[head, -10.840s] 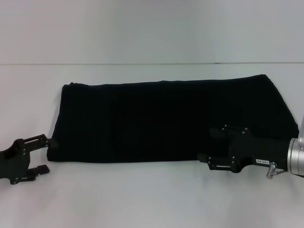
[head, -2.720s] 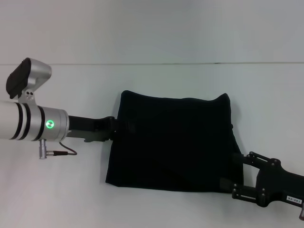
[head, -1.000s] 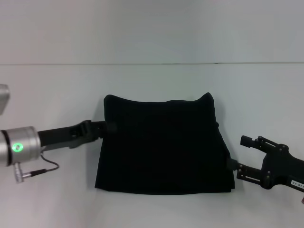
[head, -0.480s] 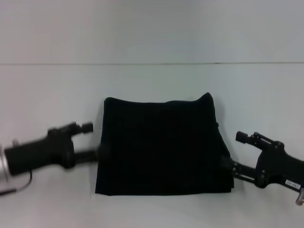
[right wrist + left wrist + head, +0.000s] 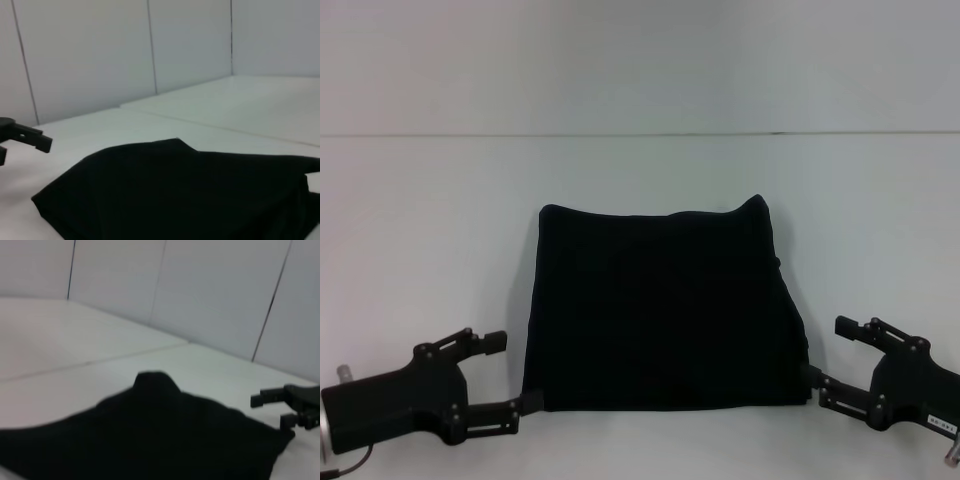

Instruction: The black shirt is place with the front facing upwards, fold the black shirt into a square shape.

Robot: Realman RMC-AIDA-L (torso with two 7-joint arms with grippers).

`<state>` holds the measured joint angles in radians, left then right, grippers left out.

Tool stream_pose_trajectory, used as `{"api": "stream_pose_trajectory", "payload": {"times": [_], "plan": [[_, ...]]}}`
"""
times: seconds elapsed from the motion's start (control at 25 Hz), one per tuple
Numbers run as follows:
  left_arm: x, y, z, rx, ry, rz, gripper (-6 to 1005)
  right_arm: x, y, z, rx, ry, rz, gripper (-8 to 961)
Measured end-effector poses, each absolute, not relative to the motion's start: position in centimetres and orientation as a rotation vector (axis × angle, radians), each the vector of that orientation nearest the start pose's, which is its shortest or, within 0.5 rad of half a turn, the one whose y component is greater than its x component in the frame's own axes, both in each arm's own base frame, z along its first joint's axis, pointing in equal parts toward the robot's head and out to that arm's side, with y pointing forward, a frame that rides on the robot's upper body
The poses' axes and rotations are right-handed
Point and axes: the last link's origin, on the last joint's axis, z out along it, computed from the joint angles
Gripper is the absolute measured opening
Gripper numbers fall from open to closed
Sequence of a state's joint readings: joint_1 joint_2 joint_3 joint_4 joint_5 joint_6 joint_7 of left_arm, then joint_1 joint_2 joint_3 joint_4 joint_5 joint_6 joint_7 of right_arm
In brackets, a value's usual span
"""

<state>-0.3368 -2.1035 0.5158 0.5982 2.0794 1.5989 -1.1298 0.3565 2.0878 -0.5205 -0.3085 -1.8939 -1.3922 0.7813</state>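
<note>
The black shirt point(image 5: 660, 305) lies folded into a rough square in the middle of the white table, with one far corner peaked up. No lettering shows. My left gripper point(image 5: 512, 372) stands open by the near left corner, its lower fingertip right at the cloth edge, nothing held. By the near right corner my right gripper point(image 5: 826, 350) is open too, one fingertip against the shirt's right edge. The left wrist view shows the shirt point(image 5: 150, 440) with the right gripper point(image 5: 280, 407) beyond it. In the right wrist view the shirt point(image 5: 180, 190) fills the foreground.
The white table point(image 5: 640, 180) spreads around the shirt on all sides. A pale wall rises behind its far edge point(image 5: 640, 133). The left gripper's fingers point(image 5: 25, 136) show far off in the right wrist view.
The left gripper has left the shirt's left edge and drawn back toward me to the near left corner. The right gripper shifted to the right. The shirt, a long band at first, now lies still as a square.
</note>
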Motion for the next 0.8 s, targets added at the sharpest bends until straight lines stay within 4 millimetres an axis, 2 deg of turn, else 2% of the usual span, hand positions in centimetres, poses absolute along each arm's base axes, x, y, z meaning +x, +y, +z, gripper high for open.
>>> {"api": "stream_pose_trajectory", "payload": {"times": [0.8], "plan": [[-32.76,26.25,-0.64,-2.605,-0.682,-0.675,962,33.57,26.62,-3.92,-2.428,0.530,0.677,851]]}}
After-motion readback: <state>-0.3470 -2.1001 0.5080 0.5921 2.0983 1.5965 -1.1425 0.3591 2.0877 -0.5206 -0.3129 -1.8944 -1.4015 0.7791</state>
